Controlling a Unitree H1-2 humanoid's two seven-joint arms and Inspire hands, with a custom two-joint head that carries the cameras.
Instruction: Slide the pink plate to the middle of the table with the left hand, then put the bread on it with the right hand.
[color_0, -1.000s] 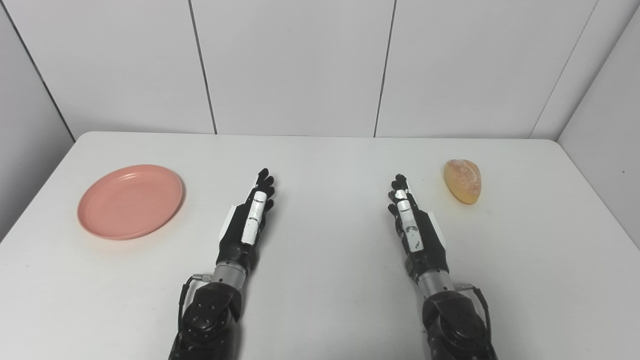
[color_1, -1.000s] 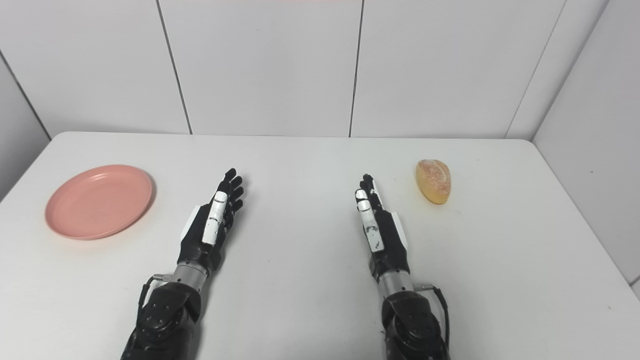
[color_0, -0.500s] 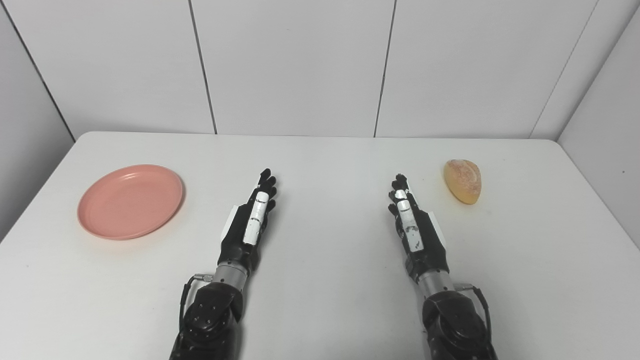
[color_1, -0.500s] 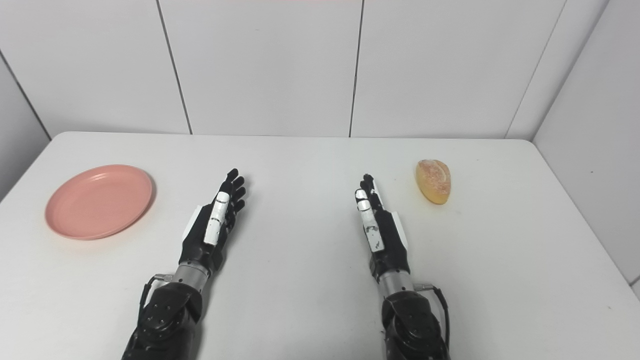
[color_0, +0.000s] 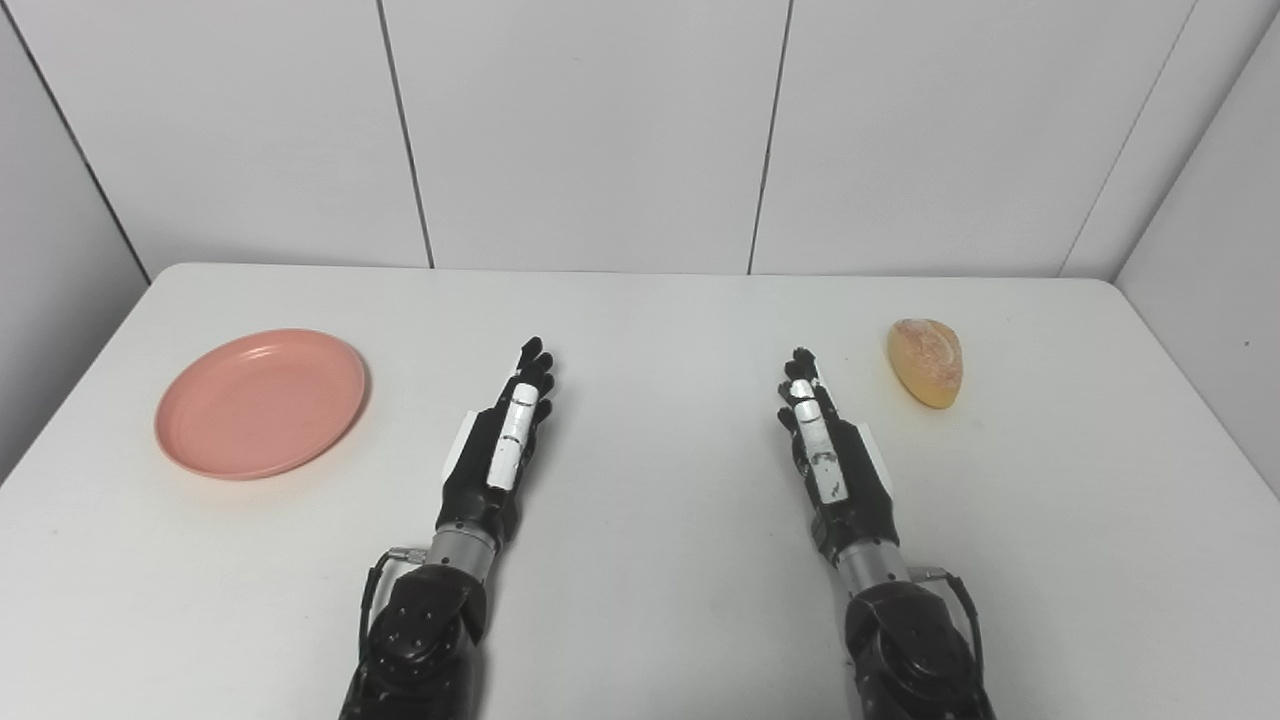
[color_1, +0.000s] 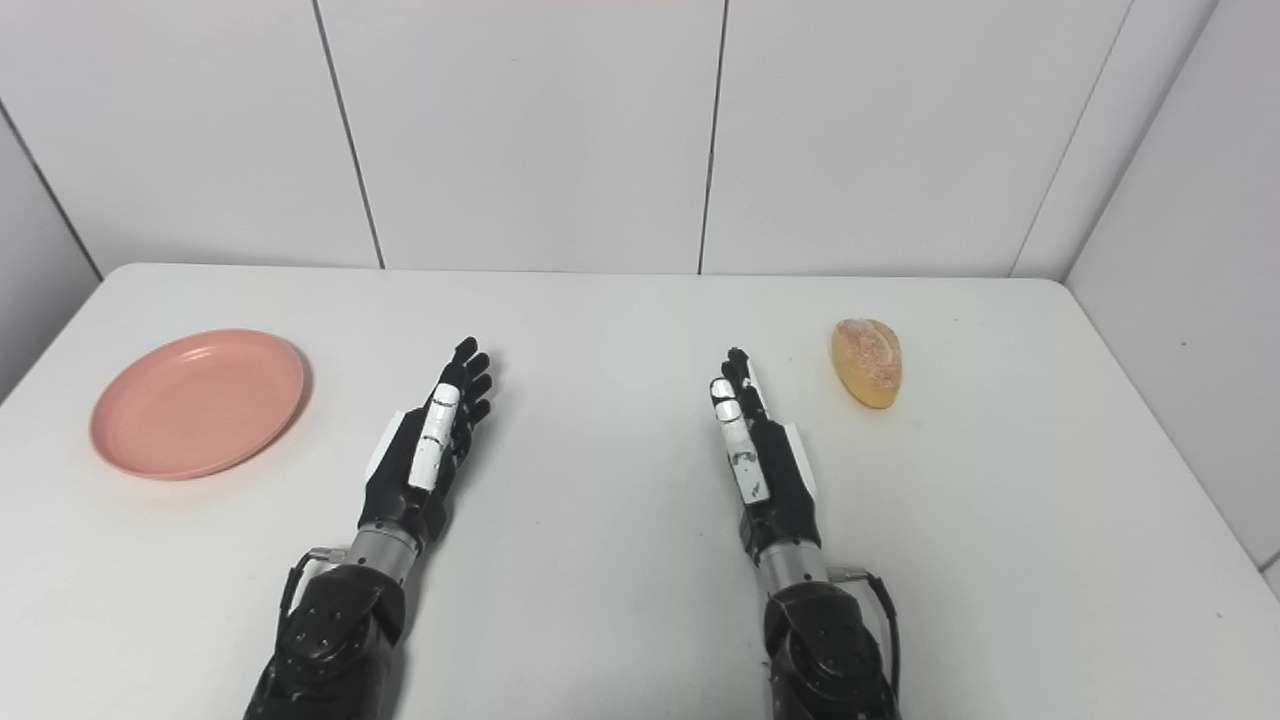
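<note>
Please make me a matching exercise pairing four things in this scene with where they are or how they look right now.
Things:
1. round pink plate
2. golden bread roll
3. left hand
4. right hand

States:
A. open, nearer the bread
B. on the table's left side, with nothing on it
C. open, nearer the plate
D. on the table's right side, untouched

Pairs: 1-B, 2-D, 3-C, 4-A

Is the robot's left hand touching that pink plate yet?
Apart. The left eye view shows bare white table between the left hand and the pink plate.
</note>
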